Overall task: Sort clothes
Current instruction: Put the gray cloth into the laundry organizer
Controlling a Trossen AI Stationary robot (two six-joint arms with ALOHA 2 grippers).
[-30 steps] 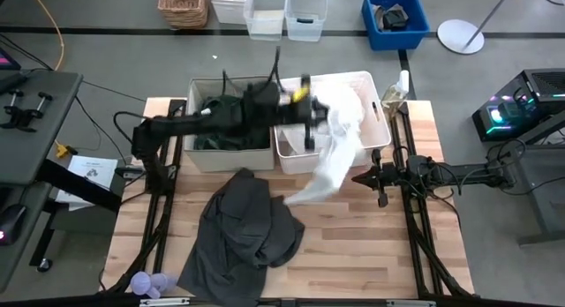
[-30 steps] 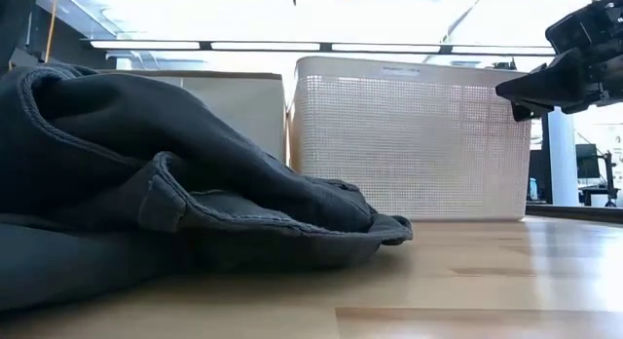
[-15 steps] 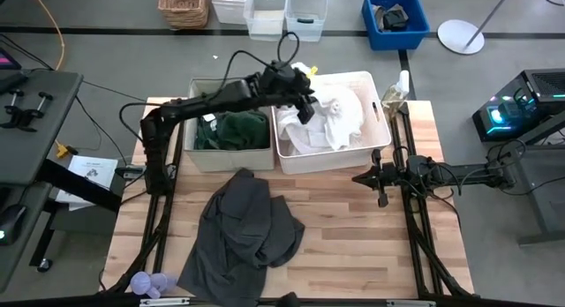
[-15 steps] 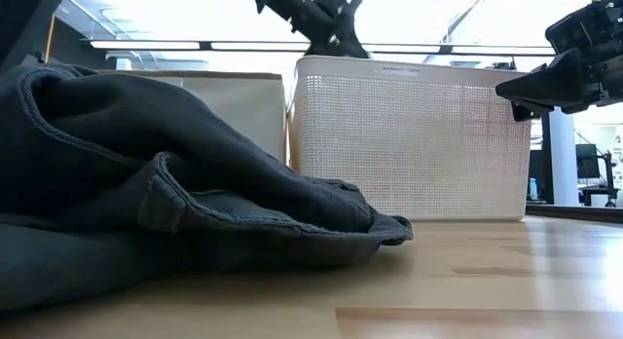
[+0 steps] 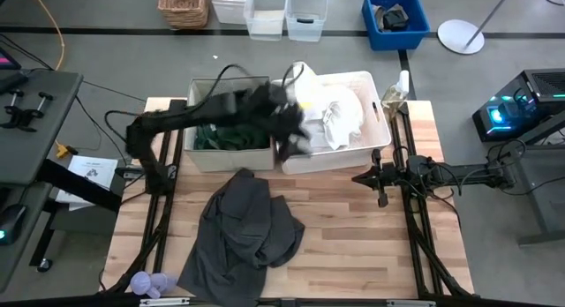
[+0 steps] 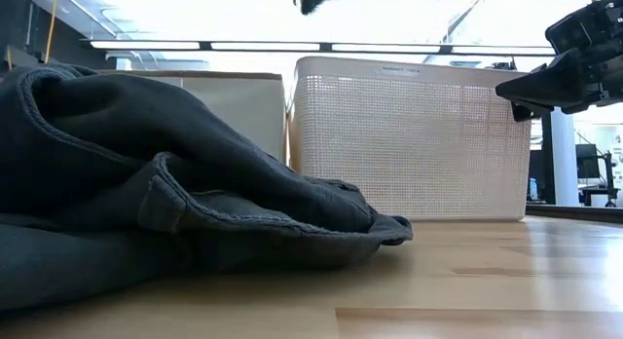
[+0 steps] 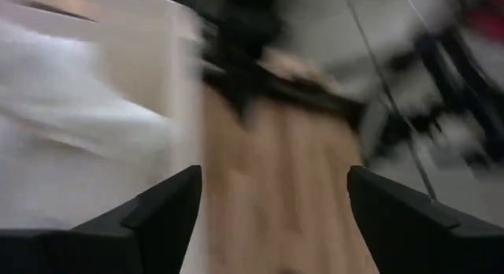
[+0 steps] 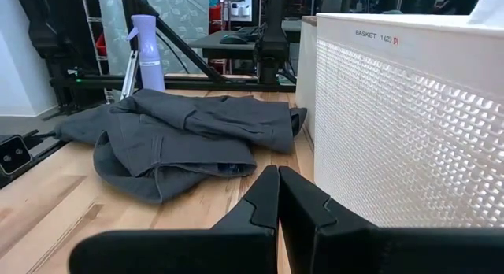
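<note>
One grey garment [image 5: 243, 228] below left tool [image 5: 291, 139]

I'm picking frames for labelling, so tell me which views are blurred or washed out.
Left wrist view: heavy motion smear; only the left end effector, fingers apart, reads sharply. High view: the left arm blurs over the white basket. Low view: ceiling lights blow out the top, the dark grey garment is soft up close. Right wrist view: crisp, with the right end effector shut.
</note>
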